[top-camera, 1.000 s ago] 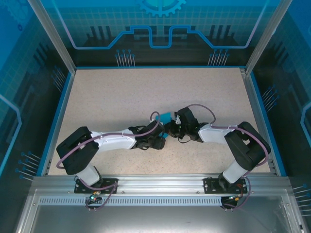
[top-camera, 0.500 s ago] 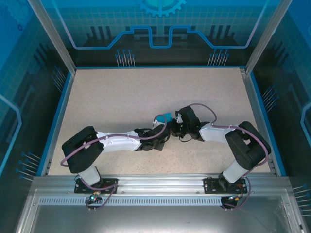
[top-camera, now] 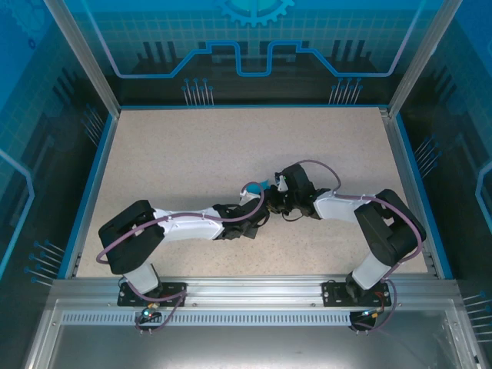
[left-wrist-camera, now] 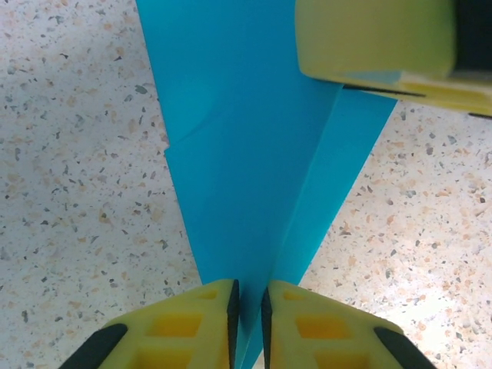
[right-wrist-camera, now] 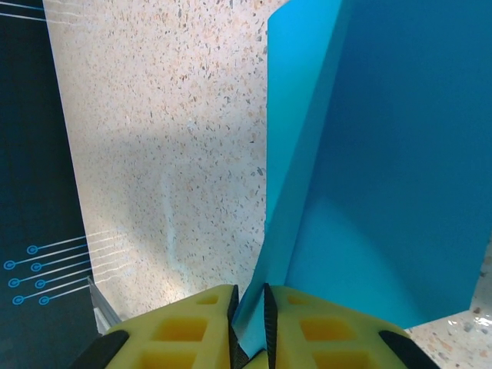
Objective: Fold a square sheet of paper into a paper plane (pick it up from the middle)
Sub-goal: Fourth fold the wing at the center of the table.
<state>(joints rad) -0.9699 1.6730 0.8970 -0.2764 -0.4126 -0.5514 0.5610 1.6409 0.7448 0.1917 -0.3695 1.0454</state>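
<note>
Near the middle of the speckled counter [top-camera: 192, 154], the teal-blue sheet of paper [top-camera: 260, 185] is seen between the two arms, where their wrists meet. It is folded into a creased, tapering shape. In the left wrist view the left pincer [left-wrist-camera: 247, 307] is shown drawn in to a narrow slit, with the pointed end of the paper clamped between its yellow fingers [left-wrist-camera: 192, 327]. Two overlapping layers are seen widening away from that point. At the upper right of that view a yellow finger of the other arm is set against the far part of the paper. In the right wrist view the right pincer [right-wrist-camera: 250, 307] is likewise clamped on a folded edge of the sheet, and a broad flap is seen rising to the right. Whether the paper rests on the counter cannot be told
</note>
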